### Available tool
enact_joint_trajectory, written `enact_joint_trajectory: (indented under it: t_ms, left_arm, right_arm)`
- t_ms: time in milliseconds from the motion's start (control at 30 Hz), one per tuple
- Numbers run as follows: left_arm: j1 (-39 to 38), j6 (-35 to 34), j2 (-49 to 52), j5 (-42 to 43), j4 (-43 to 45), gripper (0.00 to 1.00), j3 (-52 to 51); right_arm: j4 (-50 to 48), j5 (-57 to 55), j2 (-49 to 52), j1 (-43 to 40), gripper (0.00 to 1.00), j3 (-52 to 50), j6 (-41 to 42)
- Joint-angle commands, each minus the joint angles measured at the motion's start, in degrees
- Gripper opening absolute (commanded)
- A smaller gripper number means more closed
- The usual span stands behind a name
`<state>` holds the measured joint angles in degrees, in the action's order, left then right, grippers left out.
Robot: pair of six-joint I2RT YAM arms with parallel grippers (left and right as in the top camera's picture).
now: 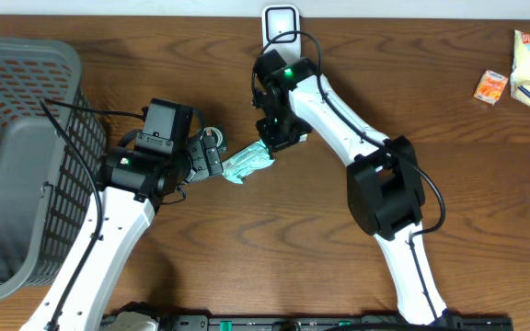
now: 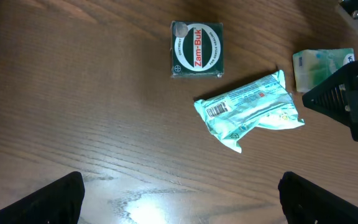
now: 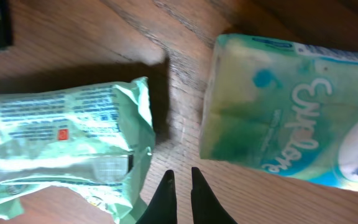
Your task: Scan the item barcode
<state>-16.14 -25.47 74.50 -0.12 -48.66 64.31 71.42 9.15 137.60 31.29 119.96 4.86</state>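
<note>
Right gripper (image 3: 180, 177): fingers pinched together, nothing between them. The tips sit at the crimped end of the mint-green crinkled plastic packet (image 3: 61, 149), touching or just short of it, can't tell which. Closed fingers suit a nudge, not a pick, so this is no grip.

The packet lies flat on the brown wooden worktop (image 1: 201, 276), around mid-worktop, between my two grippers. Its barcode (image 2: 217, 111) faces up, so the left wrist camera sees it cleanly. Left gripper (image 1: 210, 154): fully spread, holding nothing, raised well above the worktop. It looks staged to brace or receive.

Neighbours:
- Soft green-and-white tissue pack (image 3: 291, 112), just beside the packet, on the other side of my right fingers.
- Square dark-green Zam-Buk carton (image 2: 196, 50), near but apart.

Both crowd the pick.

The white rounded device (image 1: 281, 20) at the far edge is likely the scanner, and the packet is well apart from it. My read: scan not yet done. The right gripper needs to open, take the crimp and carry the packet over with the barcode facing the window. The thin crinkly film may slip or fold over the code.
</note>
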Motion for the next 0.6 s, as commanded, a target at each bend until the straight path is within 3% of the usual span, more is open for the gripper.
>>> enact_joint_trajectory:
  t_ms: [0, 267, 567]
  left_arm:
    - [0.1, -0.1, -0.1, -0.1, -0.2, 0.98, 0.7]
    - [0.1, -0.1, -0.1, -0.1, -0.2, 0.98, 0.7]
    - [0.1, -0.1, -0.1, -0.1, -0.2, 0.98, 0.7]
  right_arm:
    - [0.8, -3.7, -2.4, 0.2, 0.02, 0.1, -0.4]
    - [-4.7, -4.1, -2.4, -0.1, 0.01, -4.8, -0.9]
    - [-0.5, -26.1, -2.4, -3.7, 0.01, -5.6, 7.3]
